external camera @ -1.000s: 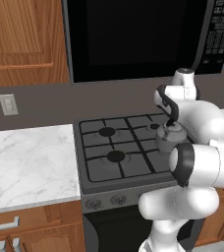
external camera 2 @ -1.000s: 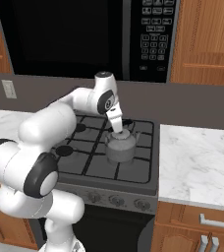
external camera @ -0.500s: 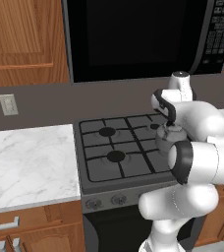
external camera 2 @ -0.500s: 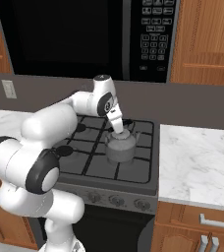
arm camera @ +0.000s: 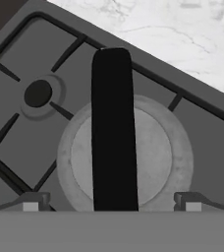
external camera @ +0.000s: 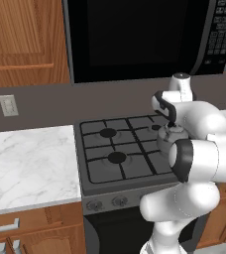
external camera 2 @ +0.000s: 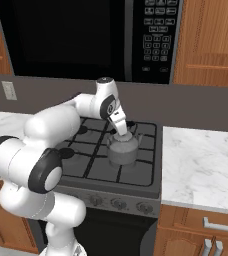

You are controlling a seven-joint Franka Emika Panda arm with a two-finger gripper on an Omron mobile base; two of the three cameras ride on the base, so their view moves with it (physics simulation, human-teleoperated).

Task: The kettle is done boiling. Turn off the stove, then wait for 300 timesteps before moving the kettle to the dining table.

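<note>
Your pincer [arm camera: 111, 204] hung wide open, holding nothing, directly above the kettle [external camera 2: 123, 150], which sat on the stove [external camera 2: 136, 172] at its front right burner. Its fingers straddled the black handle [arm camera: 113, 133]; closing off-centre could tip the kettle.

The kettle [external camera 2: 123, 150] sits on the stove's [external camera 2: 91, 172] front right burner, marble counters [external camera 2: 202, 162] flanking both sides.

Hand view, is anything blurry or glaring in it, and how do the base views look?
Hand view: kettle slightly soft, its black handle featureless, no glare. Left base view: even flat light, microwave door near-black. Right base view: kettle sharp, faint shadow on the stove.
</note>
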